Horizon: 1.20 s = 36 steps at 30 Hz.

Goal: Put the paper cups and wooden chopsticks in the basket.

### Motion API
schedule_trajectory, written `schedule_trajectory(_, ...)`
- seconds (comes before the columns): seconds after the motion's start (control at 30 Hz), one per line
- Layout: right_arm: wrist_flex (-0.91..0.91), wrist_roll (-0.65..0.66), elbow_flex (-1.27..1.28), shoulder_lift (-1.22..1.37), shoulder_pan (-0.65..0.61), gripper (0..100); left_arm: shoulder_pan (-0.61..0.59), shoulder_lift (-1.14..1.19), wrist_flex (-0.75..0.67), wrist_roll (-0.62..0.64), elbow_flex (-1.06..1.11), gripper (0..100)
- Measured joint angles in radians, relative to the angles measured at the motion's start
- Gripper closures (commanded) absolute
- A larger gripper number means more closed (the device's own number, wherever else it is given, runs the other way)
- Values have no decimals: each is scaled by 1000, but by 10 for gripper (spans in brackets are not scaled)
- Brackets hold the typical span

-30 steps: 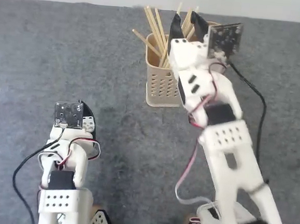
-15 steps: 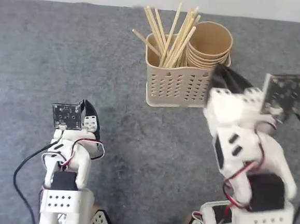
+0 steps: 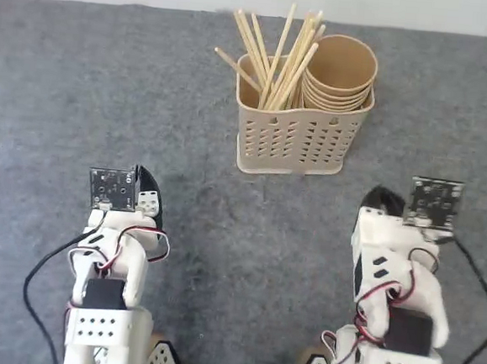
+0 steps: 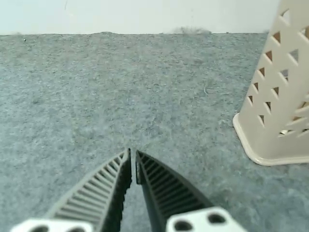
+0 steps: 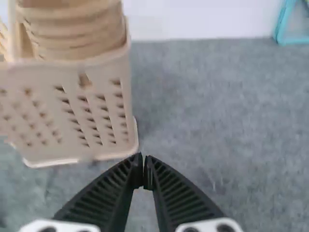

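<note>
**Mia:** Where are the paper cups?

**Ben:** The paper cups (image 3: pixel 342 68) sit in one stack inside the basket (image 3: pixel 288 148), on the side nearer the right arm. The wooden chopsticks (image 3: pixel 275 50) stand in the other half. They lean all ways with their tips up in the air.

**Mia:** So is the job done?

**Ben:** I think so. I see no cup or stick lying on the grey carpet (image 3: pixel 108 79).

**Mia:** What are the claws doing?

**Ben:** The left claw (image 4: pixel 133 162) is pinched closed with nothing in it, low over the carpet. The basket is off to one side of it. The right claw (image 5: pixel 143 166) is closed and empty too. It points at the basket's wall, a bit away and not touching.

**Mia:** What could go wrong now?

**Ben:** The right claw is the one to watch. If that arm pushed forward, its tip could poke the basket and slide it or tip it over. The basket looks light to me.

**Mia:** And then?

**Ben:** The sticks could spill, since they lean out past the rim. One pokes far out to the side, so it may fall first. The cup stack is taller than the rim, so it could topple as well.

**Mia:** And the left arm?

**Ben:** It is well apart from the basket. I think it is safe unless it swings that way.
</note>
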Motion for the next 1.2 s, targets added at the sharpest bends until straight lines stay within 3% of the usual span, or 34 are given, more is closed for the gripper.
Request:
schedule_trajectory(0.27,-91,94,325,-28,20,992,49,0,49,-32,0,989)
schedule_trajectory(0.67,181,209,356,-32,-12,992,55,0,203,-52,-20,989)
schedule_trajectory(0.87,216,150,356,-38,-41,992,135,0,358,-89,-60,988)
schedule_trajectory(1.03,244,120,356,-38,-11,992,167,0,333,-201,-2,987)
schedule_trajectory(1.2,249,115,407,-40,-6,992,143,0,328,-221,0,987)
